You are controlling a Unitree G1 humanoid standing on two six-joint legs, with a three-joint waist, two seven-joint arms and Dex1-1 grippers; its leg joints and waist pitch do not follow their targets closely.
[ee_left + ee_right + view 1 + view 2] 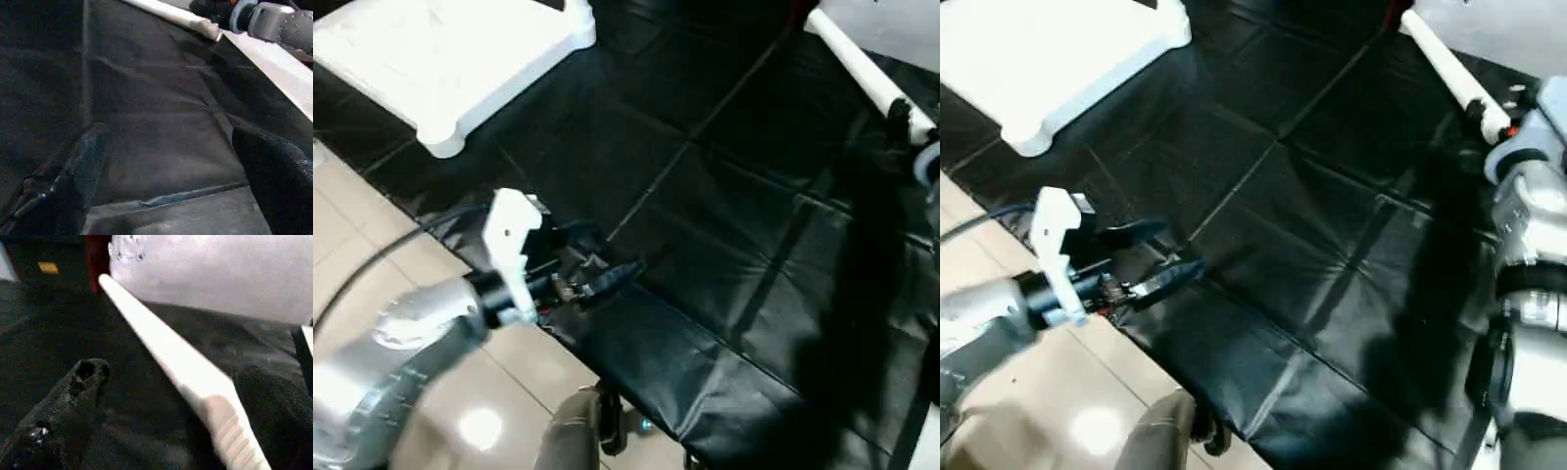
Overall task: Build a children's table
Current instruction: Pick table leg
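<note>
Beige floor tiles (372,245) border black-covered surface (724,225).

Glossy creased black sheeting (724,245), smooth white plastic tabletop (440,59), leg (166,352).

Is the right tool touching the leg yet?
Cannot tell. In the right wrist view the leg lies between its open fingers, but no contact or gap shows plainly.

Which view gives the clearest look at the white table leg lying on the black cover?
The right wrist view: the leg runs across the whole picture, close up, between the right gripper's open fingers, its ribbed end visible. Both eye views show it small at the top right edge. The left wrist view shows it along the far edge.
</note>
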